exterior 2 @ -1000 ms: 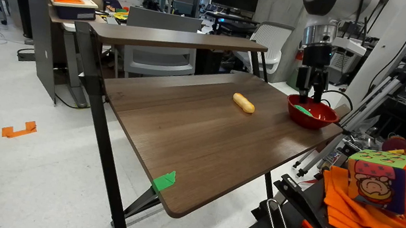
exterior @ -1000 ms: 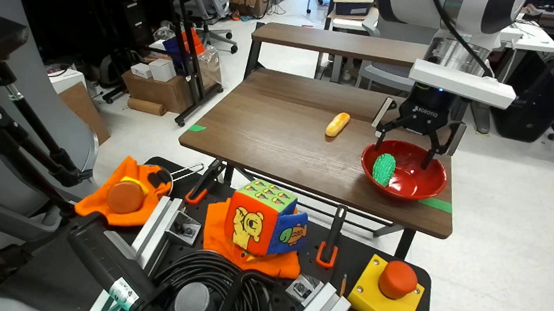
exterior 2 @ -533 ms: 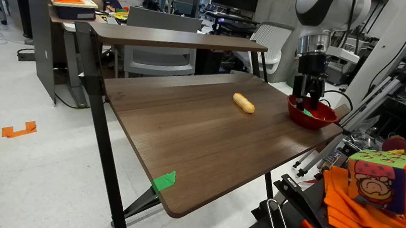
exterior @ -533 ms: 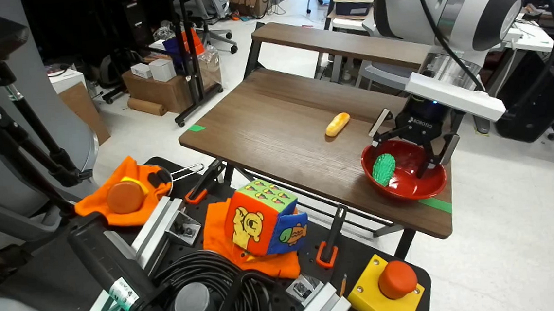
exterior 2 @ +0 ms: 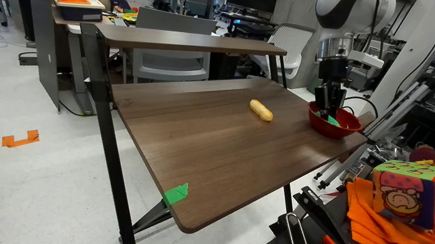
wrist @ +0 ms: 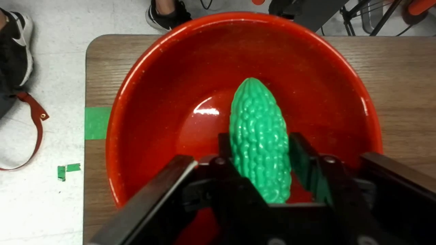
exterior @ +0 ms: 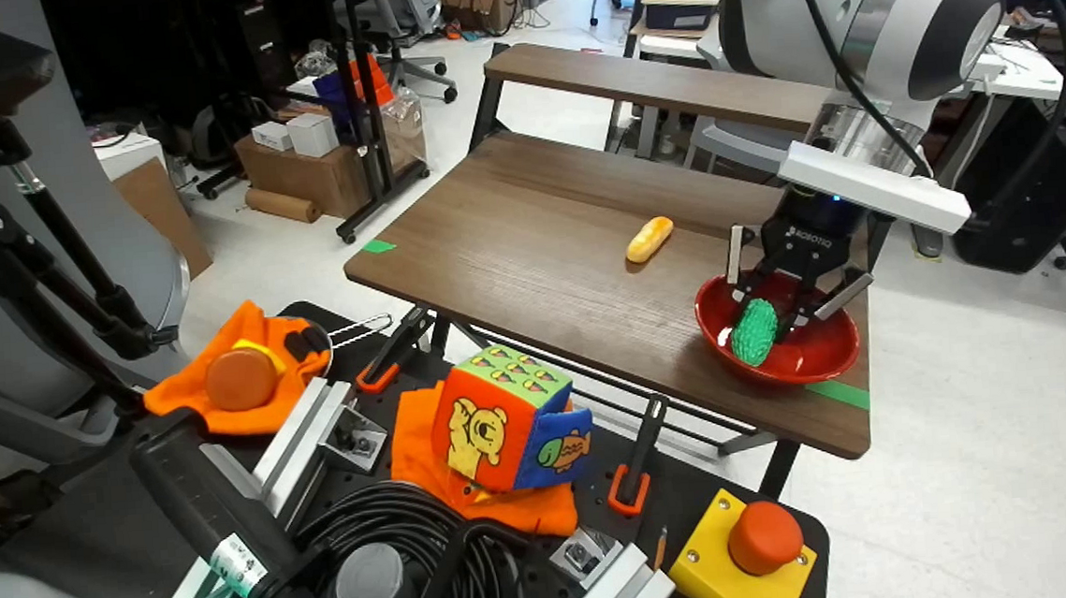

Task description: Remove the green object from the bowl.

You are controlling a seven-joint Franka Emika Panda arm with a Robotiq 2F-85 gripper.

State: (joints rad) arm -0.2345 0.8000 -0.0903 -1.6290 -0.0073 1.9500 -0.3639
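In the wrist view the green object [wrist: 255, 112] is a bumpy, corn-shaped piece tapering at its far end. My gripper [wrist: 259, 143] is shut on it, one dark finger [wrist: 224, 144] pressed along each long side. Both are inside the glossy red bowl [wrist: 371, 112], the fingers reaching below its rim. An exterior view has the green object [exterior: 754, 332] tilted low in the bowl [exterior: 833, 358], and it appears to rest on or very near the bottom. From the opposite angle, the bowl [exterior 2: 330, 131] and the fingers hide much of the green object [exterior 2: 333, 121].
A yellow-orange oblong item [exterior: 649, 239] lies on the brown table [exterior: 528, 234], apart from the bowl. The bowl stands near a table corner marked with green tape [exterior: 838, 395]. A raised shelf [exterior: 649, 84] runs along the table's far side. A cart with a fabric cube [exterior: 509, 423] stands alongside.
My gripper has moved down, then closed from wide open around the green object. The green object has shifted toward the bowl's middle; the bowl stays put.
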